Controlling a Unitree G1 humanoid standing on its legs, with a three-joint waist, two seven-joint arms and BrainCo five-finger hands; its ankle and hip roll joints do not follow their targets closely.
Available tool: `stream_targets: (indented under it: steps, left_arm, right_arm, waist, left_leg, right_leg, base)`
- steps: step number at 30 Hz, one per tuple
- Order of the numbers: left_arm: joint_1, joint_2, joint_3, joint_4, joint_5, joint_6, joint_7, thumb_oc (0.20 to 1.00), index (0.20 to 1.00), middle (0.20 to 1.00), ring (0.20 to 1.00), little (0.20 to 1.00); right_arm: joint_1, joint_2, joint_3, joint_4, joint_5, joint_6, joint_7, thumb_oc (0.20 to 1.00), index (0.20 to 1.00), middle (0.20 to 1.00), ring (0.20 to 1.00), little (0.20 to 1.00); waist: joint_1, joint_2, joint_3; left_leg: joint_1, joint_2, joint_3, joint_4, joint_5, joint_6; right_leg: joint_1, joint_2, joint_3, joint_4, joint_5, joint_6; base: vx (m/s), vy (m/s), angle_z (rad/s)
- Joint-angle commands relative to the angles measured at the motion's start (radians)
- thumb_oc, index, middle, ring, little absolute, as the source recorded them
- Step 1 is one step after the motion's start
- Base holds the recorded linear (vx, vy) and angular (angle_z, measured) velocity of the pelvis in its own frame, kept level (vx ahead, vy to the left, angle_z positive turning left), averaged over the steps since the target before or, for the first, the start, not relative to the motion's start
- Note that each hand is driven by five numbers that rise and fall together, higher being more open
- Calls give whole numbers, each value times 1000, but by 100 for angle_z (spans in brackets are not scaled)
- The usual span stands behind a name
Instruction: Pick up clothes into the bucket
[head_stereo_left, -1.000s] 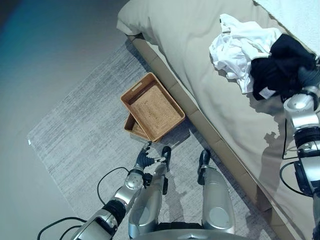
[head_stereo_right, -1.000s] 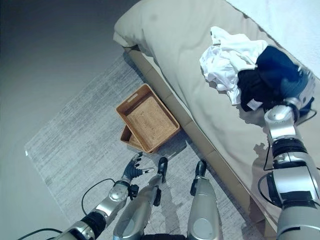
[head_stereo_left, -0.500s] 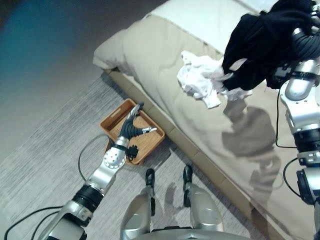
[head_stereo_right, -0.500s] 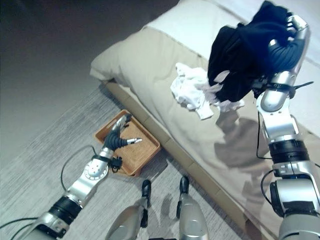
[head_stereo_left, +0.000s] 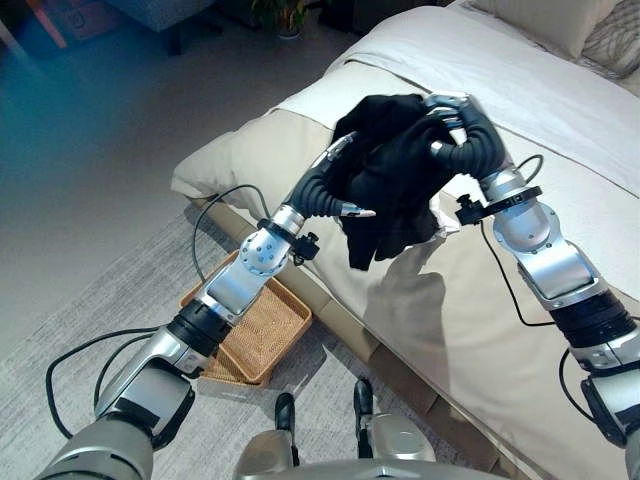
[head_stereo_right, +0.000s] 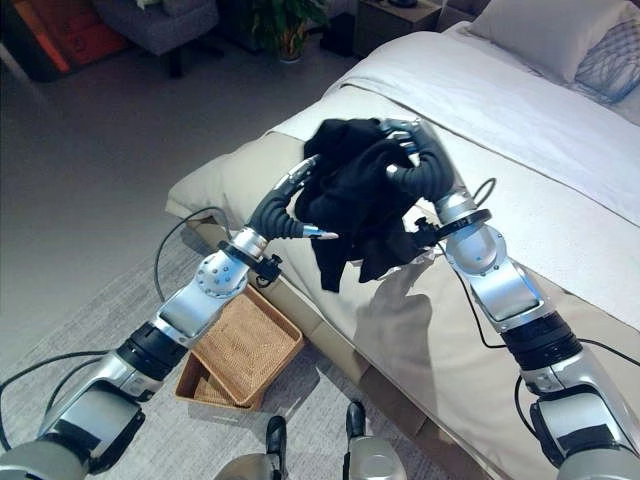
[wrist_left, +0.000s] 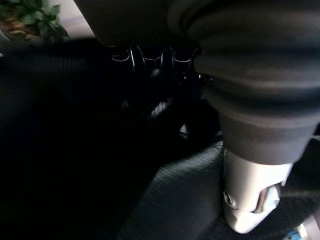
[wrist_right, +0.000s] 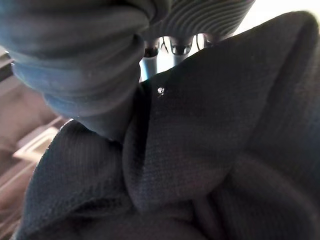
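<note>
A black garment (head_stereo_left: 392, 190) hangs bunched in the air over the bed's near edge. My right hand (head_stereo_left: 466, 138) is shut on its upper right side, with the cloth also filling the right wrist view (wrist_right: 210, 150). On the garment's other side my left hand (head_stereo_left: 322, 186) is raised against it, and dark cloth (wrist_left: 75, 150) lies right before that hand in the left wrist view. A brown wicker basket (head_stereo_left: 262, 332) sits on the grey rug (head_stereo_left: 90, 300) below my left arm, on top of a second, smaller basket (head_stereo_right: 200, 385).
The bed (head_stereo_left: 500, 330) with a beige cover runs from the middle to the lower right, with a white duvet (head_stereo_right: 520, 110) and pillows (head_stereo_right: 560, 35) farther back. An armchair (head_stereo_right: 160, 20) and a potted plant (head_stereo_right: 285, 25) stand across the floor.
The camera has tilted up. My right hand has carried the black garment left, off the white clothes pile. My left arm has risen from over the basket to the garment.
</note>
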Motion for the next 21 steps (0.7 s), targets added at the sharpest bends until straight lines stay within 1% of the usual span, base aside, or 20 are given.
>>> stream_targets:
  steps: [1,8,11,14,15,16,20,21]
  left_arm:
    - [-59,-44,-47,108,54,-9,-5,1000,1000,1000,1000,1000]
    - [-57,-79,-54,152,87,7,-14,1000,1000,1000,1000,1000]
    - [-55,-86,-60,149,71,13,-26,1000,1000,1000,1000,1000]
    - [-56,-89,-68,139,33,16,-49,1000,1000,1000,1000,1000]
    - [-53,-88,-70,133,9,15,-60,460,460,460,460,460]
    - [-51,-86,-69,127,-13,16,-67,200,200,200,200,200]
    - [-29,-67,-55,107,-19,14,-58,200,200,200,200,200]
    - [-15,-61,-45,103,-14,12,-56,200,200,200,200,200]
  right_arm:
    - [-33,22,11,-116,99,-66,45,200,200,200,200,200]
    - [-52,80,63,-238,228,-77,118,200,200,200,200,200]
    - [-55,111,75,-282,265,-75,132,200,200,200,200,200]
    - [-60,124,82,-308,283,-68,141,200,200,200,200,200]
    - [-59,124,82,-315,286,-66,143,200,200,200,200,200]
    - [-55,126,81,-321,292,-66,145,200,200,200,200,200]
    - [-38,121,76,-345,316,-64,157,200,200,200,200,200]
    - [-31,118,69,-352,316,-65,159,420,420,420,420,420]
  waist:
    - [23,-49,-114]
    - [23,-42,-125]
    - [22,-38,-129]
    - [21,-35,-131]
    - [20,-33,-132]
    - [20,-32,-134]
    - [21,-31,-139]
    - [21,-31,-140]
  left_leg:
    - [-21,-21,16,102,-98,25]
    - [-2,-14,21,104,-105,24]
    - [5,-12,24,101,-106,24]
    - [10,-8,27,98,-105,24]
    - [12,-8,27,96,-104,23]
    - [13,-6,28,95,-104,23]
    - [20,-4,24,89,-102,20]
    - [23,-5,24,88,-102,20]
  right_leg:
    - [12,-64,-11,75,-40,72]
    - [33,-58,-5,66,-45,69]
    - [38,-55,-2,61,-45,68]
    - [40,-52,0,58,-43,68]
    - [42,-52,1,57,-43,67]
    - [43,-52,1,56,-42,67]
    - [54,-52,-2,49,-43,66]
    - [57,-51,-3,48,-43,66]
  base:
    - [0,0,0]
    - [5,-6,-4]
    - [4,-6,-4]
    - [0,0,0]
    - [0,0,0]
    - [0,0,0]
    - [0,0,0]
    - [0,0,0]
